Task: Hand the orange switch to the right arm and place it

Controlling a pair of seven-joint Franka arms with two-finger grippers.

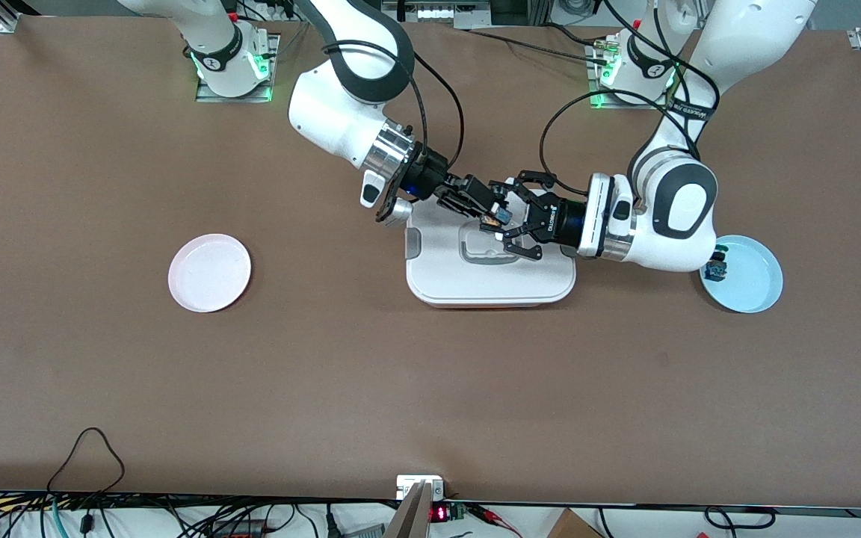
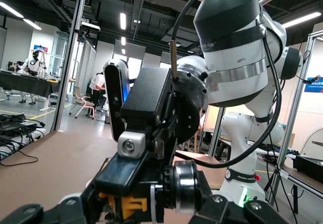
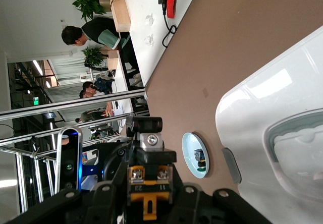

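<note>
Orange switch (image 1: 492,219), blocky, over glossy white box (image 1: 490,276)

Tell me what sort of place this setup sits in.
Likely a robotics lab in an open workshop hall: two arms bolted to a brown table, aluminium framing, ceiling strip lights, and people at desks.
</note>
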